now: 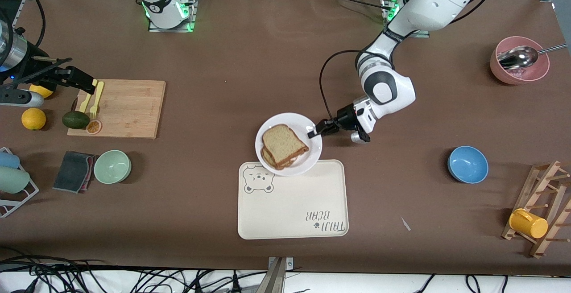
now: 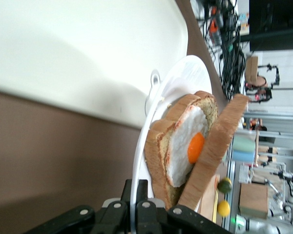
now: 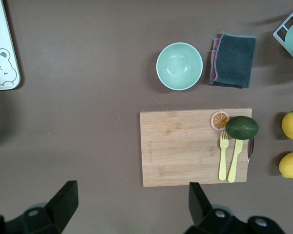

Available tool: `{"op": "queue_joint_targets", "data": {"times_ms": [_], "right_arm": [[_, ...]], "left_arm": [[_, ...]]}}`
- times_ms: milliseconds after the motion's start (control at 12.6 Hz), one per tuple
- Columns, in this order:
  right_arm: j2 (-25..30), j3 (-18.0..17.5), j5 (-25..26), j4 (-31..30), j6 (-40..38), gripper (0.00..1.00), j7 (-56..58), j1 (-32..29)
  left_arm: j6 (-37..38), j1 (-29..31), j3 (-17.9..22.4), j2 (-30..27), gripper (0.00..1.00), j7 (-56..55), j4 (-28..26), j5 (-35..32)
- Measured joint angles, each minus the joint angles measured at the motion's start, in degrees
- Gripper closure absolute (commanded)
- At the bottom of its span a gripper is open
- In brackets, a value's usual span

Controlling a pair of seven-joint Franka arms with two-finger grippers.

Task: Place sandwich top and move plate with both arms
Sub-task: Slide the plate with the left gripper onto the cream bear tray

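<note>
Cream tray [image 1: 292, 208] under plate [image 1: 308, 155]; left gripper [image 1: 315, 131] on rim

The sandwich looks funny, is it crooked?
Yes. The sandwich top sits skewed and tilted on the egg slice, propped rather than flat. The left gripper pinches the plate, which overlaps the tray corner.

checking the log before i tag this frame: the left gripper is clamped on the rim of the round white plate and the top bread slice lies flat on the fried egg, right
Not quite. The left gripper is shut on the rim of the round white plate, but the speckled tan top bread slice does not lie flat. The left wrist view shows it tilted, propped open above the fried egg on the lower slice. The right gripper waits open over the wooden cutting board.
</note>
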State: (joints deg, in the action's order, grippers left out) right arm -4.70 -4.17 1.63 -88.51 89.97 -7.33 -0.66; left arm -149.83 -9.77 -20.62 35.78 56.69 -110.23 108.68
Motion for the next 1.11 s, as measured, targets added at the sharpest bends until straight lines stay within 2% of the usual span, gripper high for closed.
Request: {"op": "queue_joint_targets", "data": {"times_ms": [238,476,634,793,1110], "right_arm": [[0.0,0.0,0.0,0.0,0.0,0.0,0.0,0.0],[0.0,0.0,0.0,0.0,0.1,0.0,0.1,0.0],[0.0,-0.1,0.0,0.0,0.6,0.0,0.1,0.0],[0.0,0.0,0.0,0.0,0.9,0.0,0.1,0.0],[0.0,0.1,0.0,0.0,1.7,0.0,0.1,0.0]], "left_arm": [[-0.5,-0.1,1.4,5.5,1.0,-2.8,7.7,-1.6],[-1.0,-1.0,3.4,9.7,1.0,-9.5,15.0,-6.6],[-1.8,-4.1,7.0,12.2,1.0,-16.9,19.7,-11.3],[-2.1,-6.8,9.6,14.3,1.0,-22.2,22.6,-14.3],[-2.5,-7.7,10.0,18.0,1.0,-22.8,26.5,-14.4]]}}
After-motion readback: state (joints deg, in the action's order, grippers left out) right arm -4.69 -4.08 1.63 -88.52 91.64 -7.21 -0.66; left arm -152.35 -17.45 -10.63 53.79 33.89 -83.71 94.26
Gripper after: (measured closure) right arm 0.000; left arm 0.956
